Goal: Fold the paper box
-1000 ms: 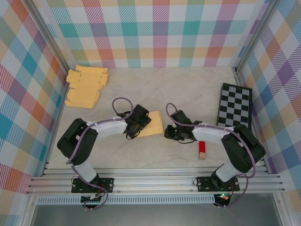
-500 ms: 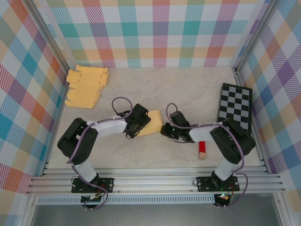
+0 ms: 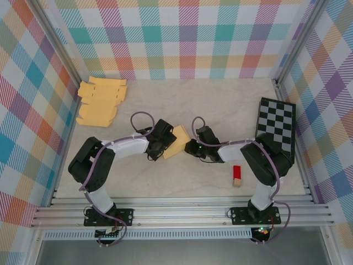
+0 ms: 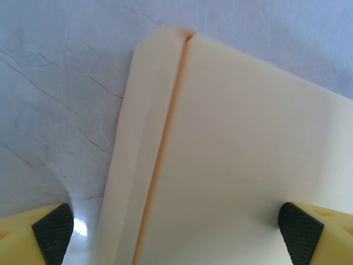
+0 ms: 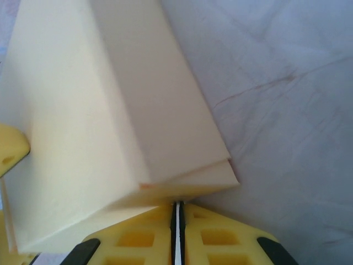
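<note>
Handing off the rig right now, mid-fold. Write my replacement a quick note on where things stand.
Left pincer: open, with one pad on each side of the paper box.
Right pincer: shut, pressed to the box's opposite edge. Can't tell if it pinches a flap.
Box: mid-table between the arms.
Done: panels creased and angled up.
Left: finish the folds and close the box.

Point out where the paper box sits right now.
In the top external view, the paper box lies mid-table, near the centre, closely flanked by the left gripper on its left and the right gripper on its right.
</note>
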Robot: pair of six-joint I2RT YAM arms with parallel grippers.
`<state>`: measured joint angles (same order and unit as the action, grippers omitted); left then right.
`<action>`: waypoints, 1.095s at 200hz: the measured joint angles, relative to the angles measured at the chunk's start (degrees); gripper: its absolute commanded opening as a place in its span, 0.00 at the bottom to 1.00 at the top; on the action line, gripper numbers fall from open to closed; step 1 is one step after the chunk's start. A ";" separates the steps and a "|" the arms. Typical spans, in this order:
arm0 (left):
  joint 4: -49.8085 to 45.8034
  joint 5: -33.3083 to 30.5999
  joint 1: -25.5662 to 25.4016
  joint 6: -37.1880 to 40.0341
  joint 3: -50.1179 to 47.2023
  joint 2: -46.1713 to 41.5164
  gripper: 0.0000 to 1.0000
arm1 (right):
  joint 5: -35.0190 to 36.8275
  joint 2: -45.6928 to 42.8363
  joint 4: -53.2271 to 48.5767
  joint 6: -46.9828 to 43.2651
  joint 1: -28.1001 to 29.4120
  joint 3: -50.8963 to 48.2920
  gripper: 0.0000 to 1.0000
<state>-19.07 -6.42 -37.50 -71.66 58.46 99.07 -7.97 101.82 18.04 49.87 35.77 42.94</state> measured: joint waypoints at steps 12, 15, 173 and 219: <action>-2.67 0.52 0.00 1.77 0.76 -0.59 0.99 | -0.02 -0.09 -1.92 -1.42 -1.88 0.79 0.14; -3.37 0.63 0.04 2.21 0.87 -0.76 0.99 | -0.02 -0.11 -2.40 -1.70 -2.36 0.96 0.14; -2.60 19.30 17.64 43.41 10.58 4.92 0.97 | -11.72 -5.79 -19.85 -3.85 -2.62 5.16 0.16; 4.55 20.65 15.26 40.63 4.37 5.20 0.96 | -12.31 -2.97 -14.67 2.56 2.73 4.20 0.16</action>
<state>-14.52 14.24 -22.24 -31.03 62.83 104.27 -20.27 98.85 3.38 52.42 38.50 47.13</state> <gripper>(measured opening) 0.963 0.157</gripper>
